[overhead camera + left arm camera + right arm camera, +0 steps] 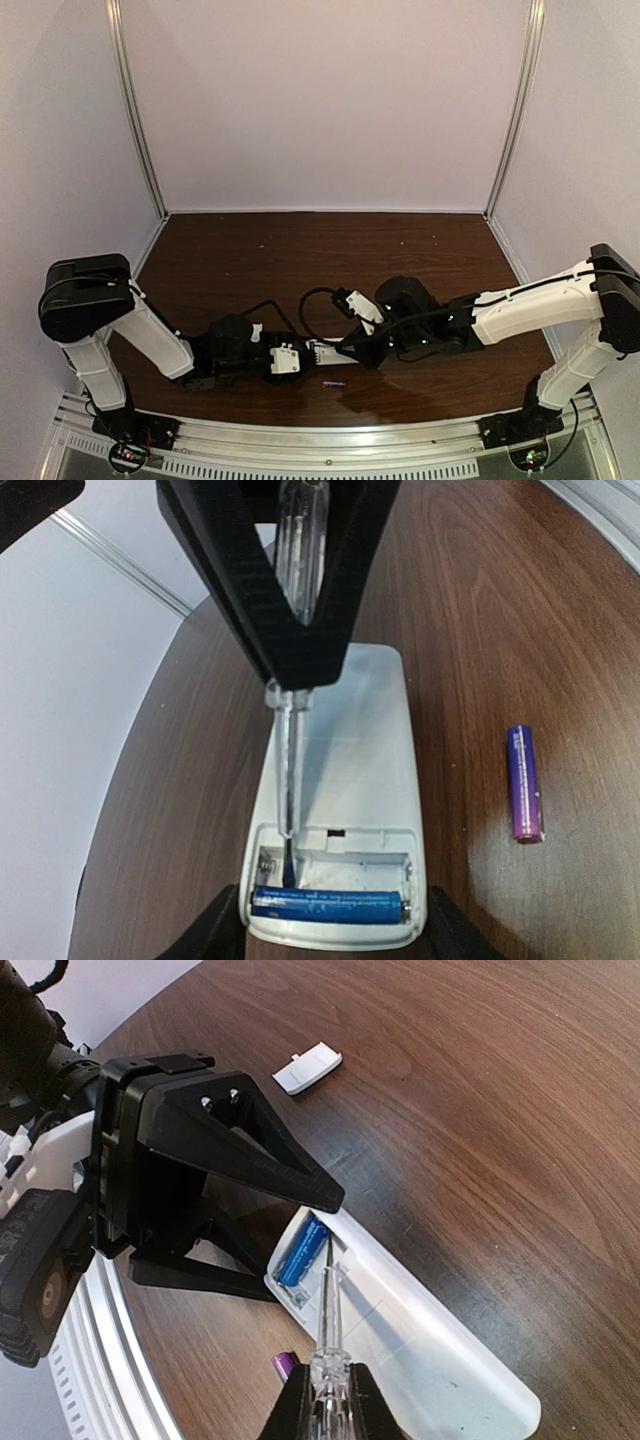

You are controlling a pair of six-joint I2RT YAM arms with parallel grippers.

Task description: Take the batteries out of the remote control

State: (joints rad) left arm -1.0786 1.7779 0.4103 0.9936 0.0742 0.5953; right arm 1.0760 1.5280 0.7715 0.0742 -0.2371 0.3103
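The remote control [345, 770] lies back up on the table, its battery bay open at the near end. My left gripper [330, 938] is shut on that end, one finger on each side. A blue battery [330, 905] sits in the bay's nearer slot; the other slot is empty. A purple battery [525, 783] lies loose on the wood to the remote's right, and it also shows in the top view as the purple battery [333, 383]. My right gripper [322, 1388] is shut on a clear pointed tool [328, 1315], whose dark tip reaches into the bay beside the blue battery [302, 1250].
A small white battery cover [308, 1067] lies on the dark wooden table [300, 260], beyond the left gripper. Both arms meet near the table's front edge, above the metal rail [320, 445]. White walls enclose the back and sides.
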